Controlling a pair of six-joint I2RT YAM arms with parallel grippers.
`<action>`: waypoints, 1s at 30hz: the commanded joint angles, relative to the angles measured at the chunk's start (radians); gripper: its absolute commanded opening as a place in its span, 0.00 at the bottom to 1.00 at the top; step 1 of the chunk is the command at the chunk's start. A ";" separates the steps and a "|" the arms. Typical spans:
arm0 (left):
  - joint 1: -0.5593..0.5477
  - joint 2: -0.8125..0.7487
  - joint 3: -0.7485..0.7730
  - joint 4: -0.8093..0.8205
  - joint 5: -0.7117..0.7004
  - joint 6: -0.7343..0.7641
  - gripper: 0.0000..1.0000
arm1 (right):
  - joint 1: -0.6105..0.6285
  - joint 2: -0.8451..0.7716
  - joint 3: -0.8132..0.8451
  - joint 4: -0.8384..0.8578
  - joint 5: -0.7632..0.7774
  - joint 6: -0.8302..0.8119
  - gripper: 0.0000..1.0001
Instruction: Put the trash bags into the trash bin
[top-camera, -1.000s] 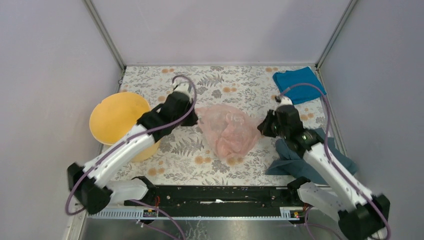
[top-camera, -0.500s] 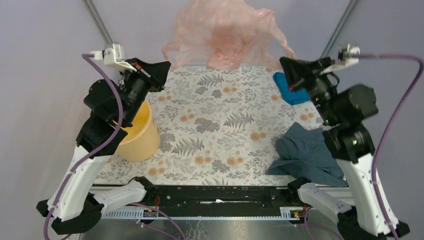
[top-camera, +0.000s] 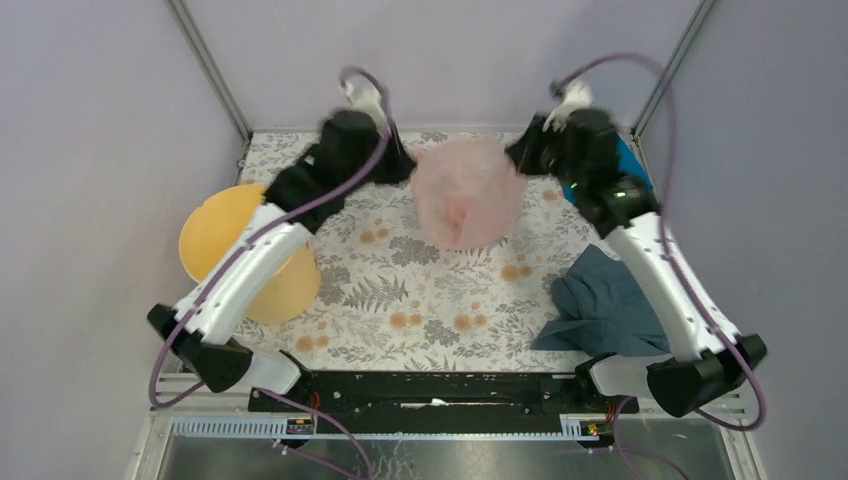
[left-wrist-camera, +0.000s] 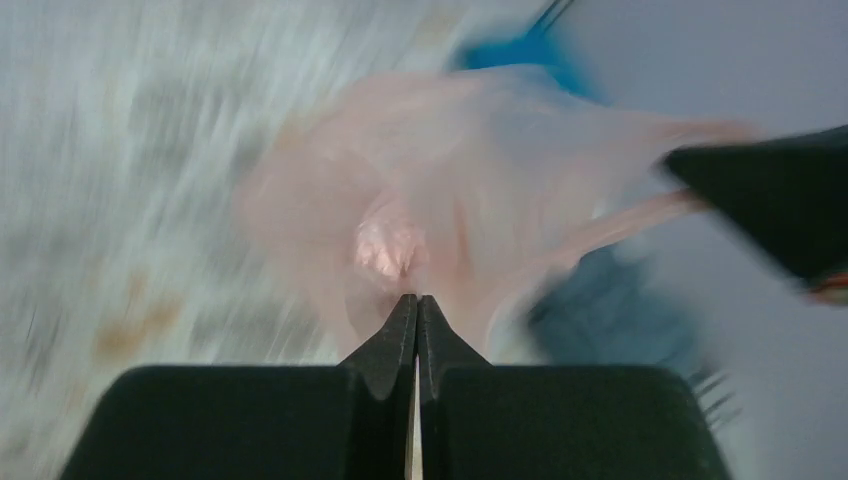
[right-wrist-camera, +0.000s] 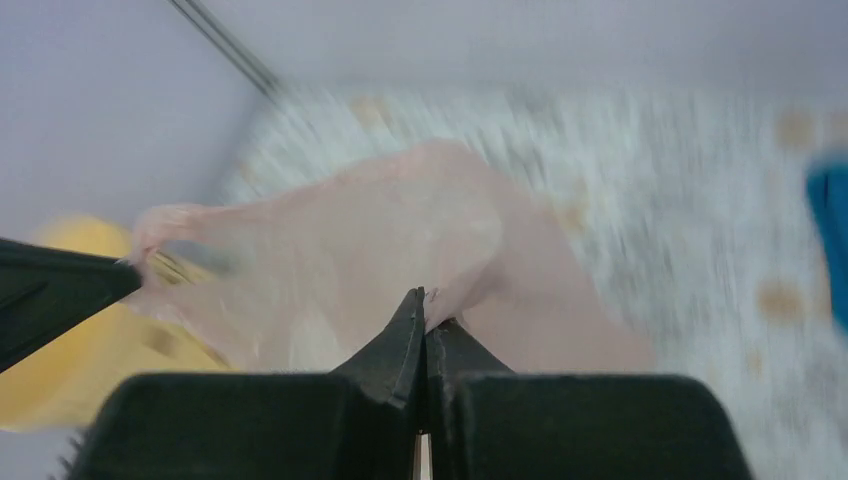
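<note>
**Thin translucent pale-pink plastic bag (top-camera: 468, 190) stretched in mid-air**

The left gripper (top-camera: 400, 165) and right gripper (top-camera: 520, 155), jaws pressed together, each pinch the bag at twelve o'clock. The round yellow-orange plastic bin (top-camera: 232, 235) stands at nine. Pulling apart could tear the film or slip it free.

Table (top-camera: 430, 300) centre and near edge open for passage. Trash bin (top-camera: 225, 230) blocks left edge, left arm (top-camera: 250, 272) crossing over it. Grey-blue cloth (top-camera: 605, 305) heaped near-right corner. Trash bag (top-camera: 467, 190) spans far-centre.
</note>
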 joint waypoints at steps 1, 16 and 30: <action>0.000 -0.153 0.364 0.174 0.065 0.060 0.00 | 0.001 -0.129 0.326 0.143 -0.078 -0.031 0.00; 0.000 -0.328 -0.549 0.263 0.069 -0.095 0.00 | 0.001 -0.292 -0.575 0.306 -0.114 0.114 0.00; -0.001 -0.348 0.148 0.368 0.121 0.007 0.00 | 0.001 -0.363 0.125 0.279 -0.187 0.044 0.00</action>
